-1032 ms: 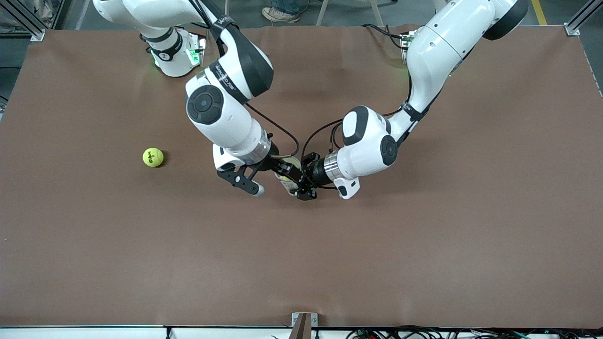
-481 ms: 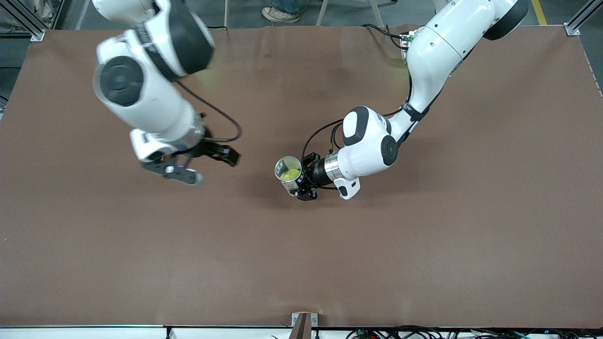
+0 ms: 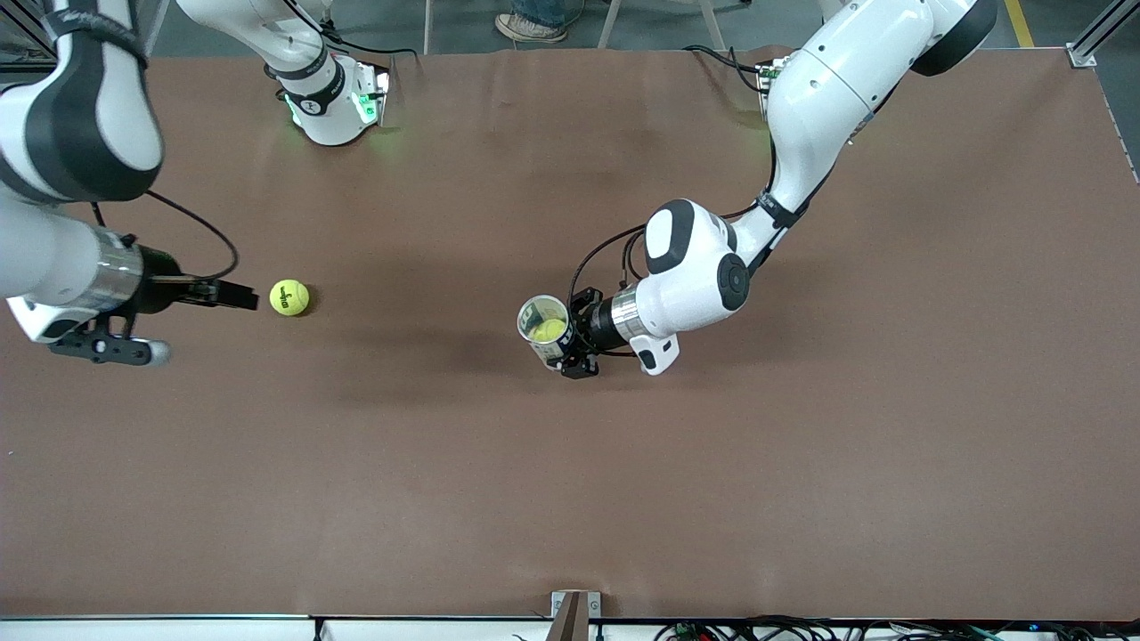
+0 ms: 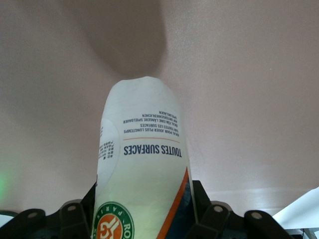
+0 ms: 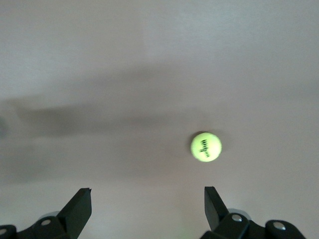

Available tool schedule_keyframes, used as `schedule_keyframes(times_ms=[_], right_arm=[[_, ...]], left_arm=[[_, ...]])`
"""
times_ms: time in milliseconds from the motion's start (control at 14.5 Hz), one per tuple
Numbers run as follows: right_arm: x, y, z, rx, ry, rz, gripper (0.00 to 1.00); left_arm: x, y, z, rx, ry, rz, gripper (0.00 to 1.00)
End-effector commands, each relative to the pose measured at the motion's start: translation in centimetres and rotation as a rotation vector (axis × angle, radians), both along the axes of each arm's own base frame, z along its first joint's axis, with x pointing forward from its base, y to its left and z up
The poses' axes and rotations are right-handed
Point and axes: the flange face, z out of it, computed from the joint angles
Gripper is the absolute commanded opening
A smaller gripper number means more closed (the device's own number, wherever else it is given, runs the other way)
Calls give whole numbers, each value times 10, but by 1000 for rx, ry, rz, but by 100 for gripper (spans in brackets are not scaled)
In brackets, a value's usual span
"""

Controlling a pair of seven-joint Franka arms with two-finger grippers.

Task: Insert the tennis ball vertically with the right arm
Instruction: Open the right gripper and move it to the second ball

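Hovering with fingers spread just beside the loose tennis ball [image 3: 289, 297] toward the right arm's end of the table: right gripper [image 3: 183, 322], apparently lining up a pick. Pinching the ball can [image 3: 545, 328] upright, mouth up to receive a vertical drop: left gripper [image 3: 577, 343], waiting mid-table.

Clear plastic ball can [image 4: 144, 169] with printed label: lower end cut off by left wrist view's edge. Small black print on loose yellow-green felt tennis ball [image 5: 206, 146] blurred, unreadable.
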Motion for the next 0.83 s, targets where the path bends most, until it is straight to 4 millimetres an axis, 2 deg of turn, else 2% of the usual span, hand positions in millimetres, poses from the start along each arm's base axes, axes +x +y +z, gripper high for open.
schedule_keyframes(times_ms=[0, 69, 275, 481, 756], right_arm=[[-43, -34, -43, 5, -30, 56, 100], [-51, -38, -67, 1, -25, 50, 100], [-72, -32, -122, -6, -14, 47, 100], [-94, -32, -170, -17, -31, 38, 100], [-104, -35, -199, -28, -1, 39, 100]], left_arm=[[-13, -10, -3, -7, -5, 21, 73], [-15, -10, -7, -1, 0, 18, 75], [-16, -10, -5, -2, -4, 19, 76], [-16, -11, -4, -3, 2, 27, 77], [-13, -9, -3, -2, -19, 43, 77]])
